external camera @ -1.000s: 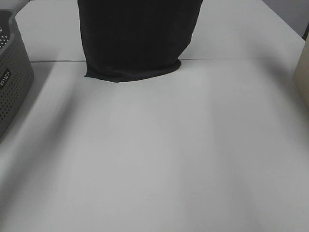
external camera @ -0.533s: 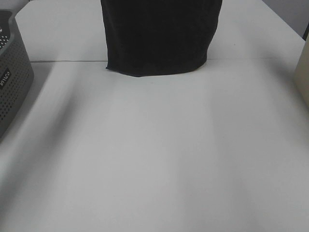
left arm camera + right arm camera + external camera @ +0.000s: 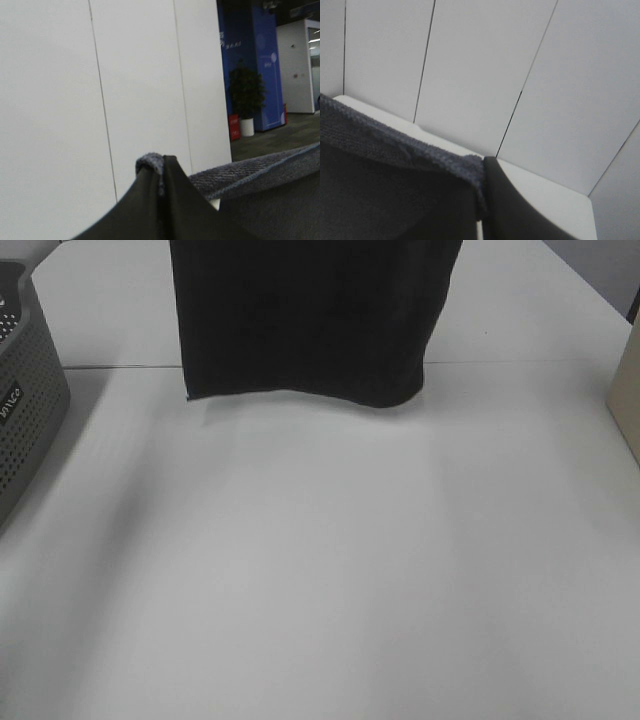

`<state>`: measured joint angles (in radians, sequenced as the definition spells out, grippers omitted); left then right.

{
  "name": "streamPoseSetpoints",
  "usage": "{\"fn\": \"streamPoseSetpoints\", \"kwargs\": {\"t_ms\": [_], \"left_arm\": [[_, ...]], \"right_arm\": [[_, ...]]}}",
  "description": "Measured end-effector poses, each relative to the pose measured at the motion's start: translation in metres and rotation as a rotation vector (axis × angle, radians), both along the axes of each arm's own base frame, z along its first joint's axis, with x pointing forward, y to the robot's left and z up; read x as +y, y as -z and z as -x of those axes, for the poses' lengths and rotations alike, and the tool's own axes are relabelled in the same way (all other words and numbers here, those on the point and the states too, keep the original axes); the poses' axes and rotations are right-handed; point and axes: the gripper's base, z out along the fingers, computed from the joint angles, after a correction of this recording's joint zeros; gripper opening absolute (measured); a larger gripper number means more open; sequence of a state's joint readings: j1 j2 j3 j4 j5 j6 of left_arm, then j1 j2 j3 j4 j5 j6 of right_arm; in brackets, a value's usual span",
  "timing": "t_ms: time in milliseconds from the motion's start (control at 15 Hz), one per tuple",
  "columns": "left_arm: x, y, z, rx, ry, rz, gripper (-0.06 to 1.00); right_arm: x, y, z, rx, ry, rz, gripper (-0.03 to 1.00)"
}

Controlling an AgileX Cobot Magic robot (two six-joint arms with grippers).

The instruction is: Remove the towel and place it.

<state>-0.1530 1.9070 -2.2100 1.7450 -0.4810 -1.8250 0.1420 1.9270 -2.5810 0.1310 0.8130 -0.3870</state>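
1 basket (image 3: 25, 410) at left edge of table (image 3: 320, 570) (partly cropped), towel (image 3: 310, 320) hanging over far middle

Left black two-finger gripper (image 3: 160, 170): jaws pressed together, dark navy terry towel (image 3: 250, 175) edge pinched between them. Right black two-finger gripper (image 3: 483, 175): likewise.

- The towel (image 3: 310, 320) is plain terry cloth, very dark navy-black.
- It hangs upright as a wide, nearly flat sheet.
- Its lower hem lies by the far middle of the counter (image 3: 320, 570); whether they touch is unclear.
- The right lower corner curves inward.
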Motion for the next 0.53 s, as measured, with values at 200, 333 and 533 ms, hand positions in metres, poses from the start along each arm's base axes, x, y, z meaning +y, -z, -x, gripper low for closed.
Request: {"fn": "streamPoseSetpoints", "kwargs": {"t_ms": [200, 333, 533], "left_arm": [[-0.001, 0.023, 0.04, 0.099, -0.031, -0.069, 0.0], [0.002, 0.016, 0.064, 0.086, -0.026, -0.082, 0.0], [0.002, -0.003, 0.091, 0.03, 0.034, -0.098, 0.0]], "right_arm": [[-0.001, 0.002, 0.017, 0.129, -0.011, 0.0, 0.01], [-0.002, -0.007, 0.035, 0.156, -0.033, -0.015, 0.01], [-0.006, -0.036, 0.074, 0.091, -0.037, -0.059, 0.01]]}}
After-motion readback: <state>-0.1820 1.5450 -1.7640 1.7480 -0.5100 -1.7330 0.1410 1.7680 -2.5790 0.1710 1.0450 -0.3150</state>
